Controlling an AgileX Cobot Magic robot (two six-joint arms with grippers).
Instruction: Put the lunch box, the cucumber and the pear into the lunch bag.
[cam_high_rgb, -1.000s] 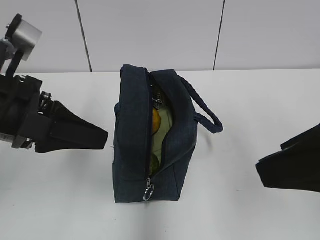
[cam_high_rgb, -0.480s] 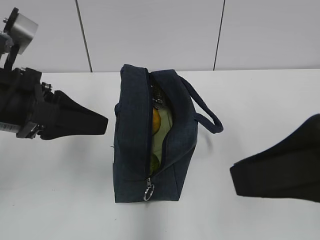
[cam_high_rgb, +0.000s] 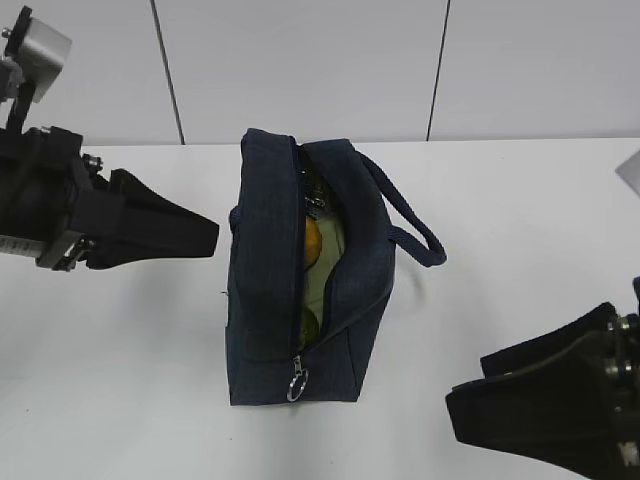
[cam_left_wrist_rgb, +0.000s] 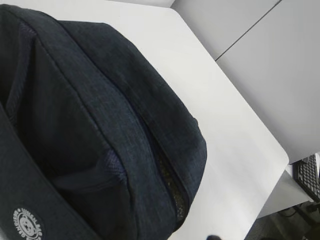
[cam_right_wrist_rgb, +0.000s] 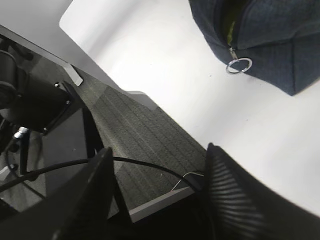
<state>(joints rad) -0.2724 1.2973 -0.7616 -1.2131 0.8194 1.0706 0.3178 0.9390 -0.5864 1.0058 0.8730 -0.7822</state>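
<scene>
Your right gripper (cam_right_wrist_rgb: 157, 192) has its two black fingers (cam_right_wrist_rgb: 232, 195) spread wide apart with nothing between them. It hangs over the near edge of the white table (cam_high_rgb: 520, 210), low on the right side and well away from the lunch bag (cam_high_rgb: 265, 280). Your left gripper (cam_high_rgb: 205, 235) floats just beside the left side of the bag, not touching it. You cannot tell if its fingers are spread or pressed together, because they do not show clearly.

The dark blue bag stands in the middle of the table with its zipper partly open. Its metal ring pull (cam_right_wrist_rgb: 238, 65) hangs at the near end. Through the gap you can see the pear (cam_high_rgb: 312, 243), the pale green lunch box lid (cam_high_rgb: 322, 285), and something darker green (cam_high_rgb: 308, 325) below it.
</scene>
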